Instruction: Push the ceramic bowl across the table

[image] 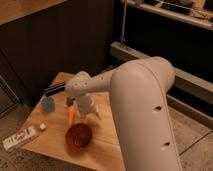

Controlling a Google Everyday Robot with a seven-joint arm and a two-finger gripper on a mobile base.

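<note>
The ceramic bowl (79, 136) is round, glossy and reddish-brown, and sits near the front edge of the table (106, 134), a small low table with a light wooden top. My gripper (86, 107) hangs from the white arm just behind the bowl, over the middle of the table, a short gap above and beyond the bowl's far rim. I cannot see contact between them. The large white arm link (142, 110) fills the right of the view and hides the table's right side.
An orange carrot-like thing (71, 115) lies just left of the gripper. A pale-blue round thing (48, 104) stands at the left. A clear bottle with a white label (42, 127) and a white cap lies at the front left edge. A dark object (54, 90) lies at the back.
</note>
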